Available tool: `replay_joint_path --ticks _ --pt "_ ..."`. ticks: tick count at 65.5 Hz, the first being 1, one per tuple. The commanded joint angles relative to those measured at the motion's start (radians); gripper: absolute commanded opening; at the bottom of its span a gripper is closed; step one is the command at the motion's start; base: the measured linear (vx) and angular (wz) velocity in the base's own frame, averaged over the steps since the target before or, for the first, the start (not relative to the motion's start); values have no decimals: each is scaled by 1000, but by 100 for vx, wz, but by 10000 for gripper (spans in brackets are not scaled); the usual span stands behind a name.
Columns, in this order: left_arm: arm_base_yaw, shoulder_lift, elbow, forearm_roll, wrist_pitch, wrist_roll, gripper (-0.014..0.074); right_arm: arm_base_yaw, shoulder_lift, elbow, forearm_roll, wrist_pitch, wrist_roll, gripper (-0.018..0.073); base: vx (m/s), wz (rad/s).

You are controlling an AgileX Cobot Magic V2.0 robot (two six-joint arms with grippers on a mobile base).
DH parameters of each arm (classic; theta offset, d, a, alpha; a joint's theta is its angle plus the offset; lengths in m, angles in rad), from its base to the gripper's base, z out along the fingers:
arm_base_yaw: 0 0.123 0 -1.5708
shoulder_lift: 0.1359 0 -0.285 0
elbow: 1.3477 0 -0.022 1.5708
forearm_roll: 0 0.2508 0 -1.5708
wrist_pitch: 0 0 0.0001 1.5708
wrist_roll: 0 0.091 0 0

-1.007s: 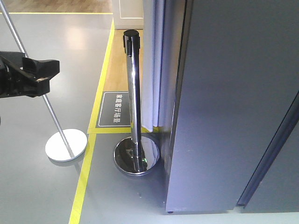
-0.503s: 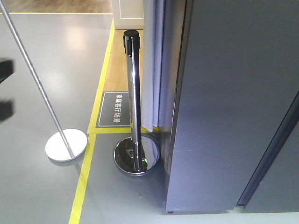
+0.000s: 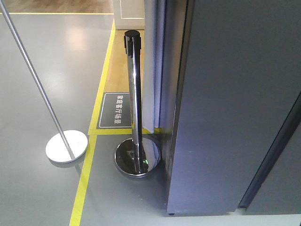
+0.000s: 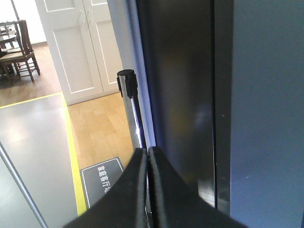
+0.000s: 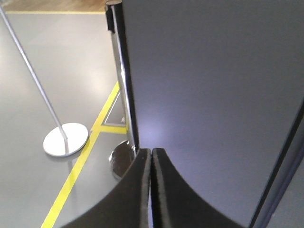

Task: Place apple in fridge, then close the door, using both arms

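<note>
The fridge [image 3: 235, 103] fills the right half of the front view as a flat dark grey face, and none of its white interior shows. The door [image 3: 221, 141] lies flush with a dark seam [image 3: 273, 155] at its right. The apple is out of view. No arm appears in the front view. My left gripper [image 4: 147, 151] is shut with nothing between its fingers and points along the fridge's dark side [image 4: 180, 95]. My right gripper [image 5: 151, 151] is shut and empty too, in front of the fridge's grey face [image 5: 213, 95].
A chrome stanchion post [image 3: 133, 94] with a round base [image 3: 138, 157] stands just left of the fridge. A thin slanted pole on a white disc base [image 3: 66, 146] stands further left. Yellow floor tape [image 3: 87, 174] and a dark floor sign [image 3: 116, 109] lie nearby.
The black left gripper that showed at the left edge of the front view a second ago has moved out of that view. Nothing else has moved.
</note>
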Motion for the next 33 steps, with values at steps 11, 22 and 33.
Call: replay_joint_path --ticks 11,22,33 --pt "2 0 -25 -14 -70 -6 -6 -4 1 -13 26 -81 -11 -8 0 0" --pt "2 0 -25 -14 -70 -6 -5 -4 1 -13 26 -79 -11 -8 0 0" --pt "2 0 -25 -14 -69 -6 -5 -4 1 -13 26 -78 -11 -8 0 0"
